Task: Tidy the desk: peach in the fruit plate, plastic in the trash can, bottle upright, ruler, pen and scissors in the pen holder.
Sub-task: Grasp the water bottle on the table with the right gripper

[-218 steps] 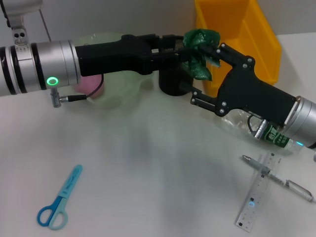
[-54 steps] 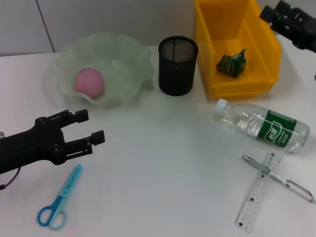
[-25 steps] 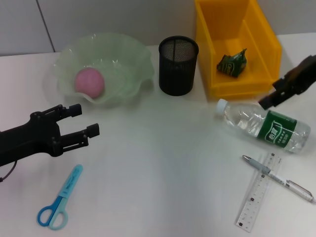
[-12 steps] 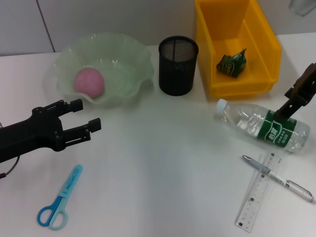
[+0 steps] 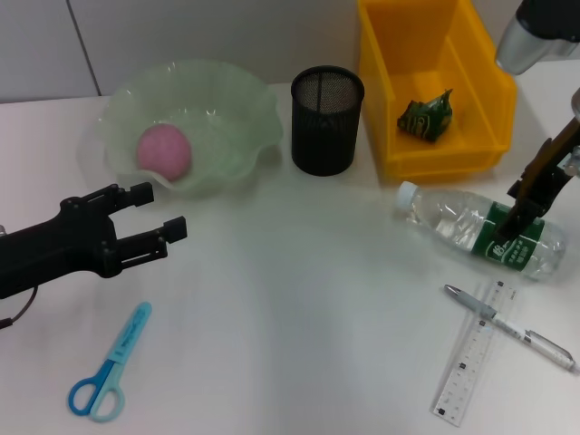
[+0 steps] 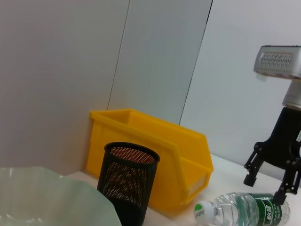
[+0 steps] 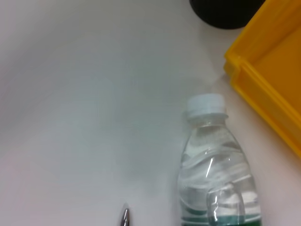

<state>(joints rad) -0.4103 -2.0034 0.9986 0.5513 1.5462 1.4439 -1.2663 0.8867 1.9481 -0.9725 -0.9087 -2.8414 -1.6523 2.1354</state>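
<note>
Head view: peach (image 5: 164, 150) sits in the fruit plate (image 5: 237, 101), green plastic (image 5: 425, 117) in the yellow bin (image 5: 485, 65). Right gripper (image 5: 518, 216), fingers spread, straddles the lying bottle (image 5: 478, 230); left gripper (image 5: 156, 222) hovers open. Scissors (image 5: 110, 363), pen (image 5: 509, 328), ruler (image 5: 471, 367) remain.

The left gripper (image 5: 152, 217) is matte black, with two angular, blocky fingers (image 5: 136, 195) dotted with small screws. The right gripper (image 6: 268, 186) is black too, its slim linkage fingers hanging from a silver cylindrical wrist housing (image 6: 278, 61) with a perforated band.

Open right end effector (image 6: 268, 182) over lying bottle (image 6: 241, 214)
</note>
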